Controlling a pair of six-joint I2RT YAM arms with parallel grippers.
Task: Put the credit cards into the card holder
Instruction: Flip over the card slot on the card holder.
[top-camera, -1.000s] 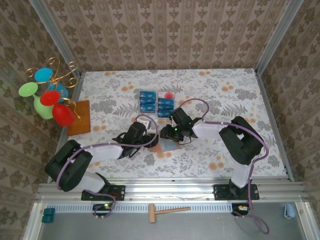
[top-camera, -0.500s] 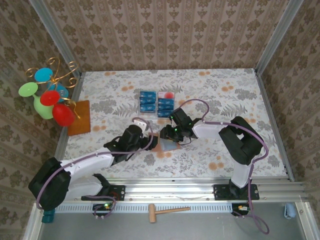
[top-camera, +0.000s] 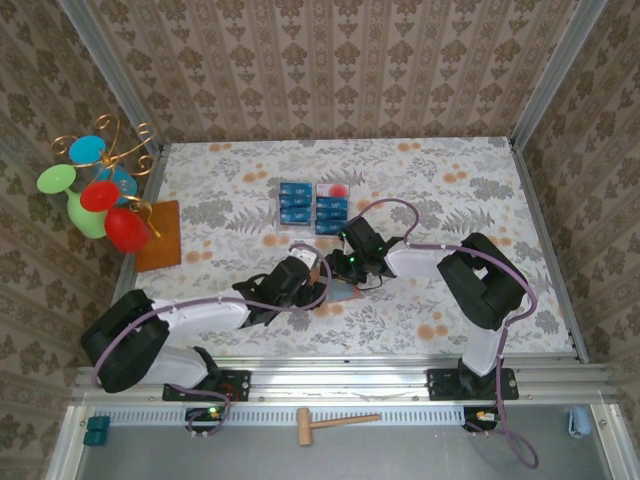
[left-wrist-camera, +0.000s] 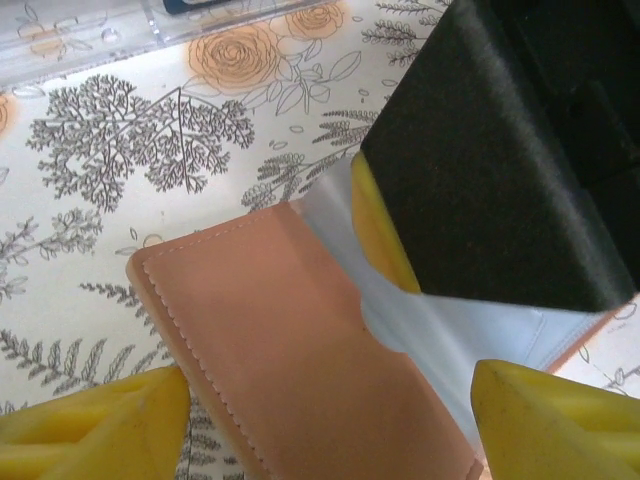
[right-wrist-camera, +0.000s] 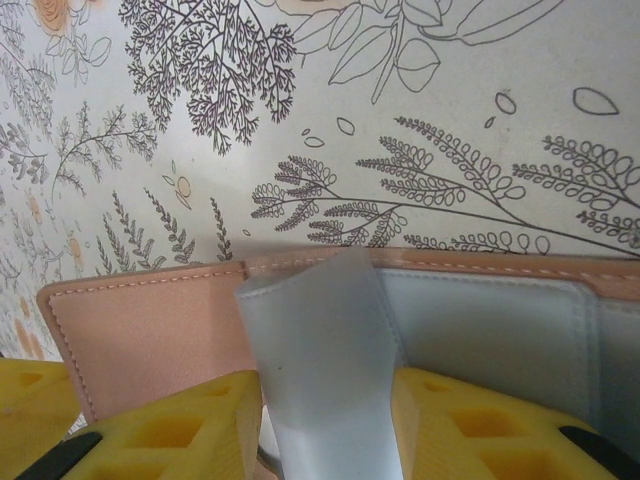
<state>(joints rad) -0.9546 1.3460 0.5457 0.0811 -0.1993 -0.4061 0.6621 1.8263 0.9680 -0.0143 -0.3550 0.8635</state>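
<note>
The card holder (left-wrist-camera: 290, 350) lies open on the floral table, brown leather flap up, with a pale translucent sleeve (left-wrist-camera: 450, 330) inside. My left gripper (left-wrist-camera: 325, 430) is open and straddles its near end, a yellow finger on either side. My right gripper (right-wrist-camera: 325, 430) is part open around a raised flap of that sleeve (right-wrist-camera: 320, 340), and its black body (left-wrist-camera: 500, 150) stands over the holder's far side. In the top view both grippers (top-camera: 315, 275) (top-camera: 345, 268) meet over the card holder (top-camera: 343, 294). The blue credit cards (top-camera: 296, 201) (top-camera: 331, 210) sit in a clear tray (left-wrist-camera: 80, 40) behind.
A stand of coloured cups (top-camera: 95, 190) and an orange-brown mat (top-camera: 160, 235) are at the table's left edge. Patterned walls close in the table on three sides. A small wooden hammer (top-camera: 335, 423) lies on the front rail.
My left gripper has swung right, up to the card holder and beside the right gripper, and its jaws have widened a little. The right gripper has kept still, its parted fingers on either side of the sleeve's flap.
</note>
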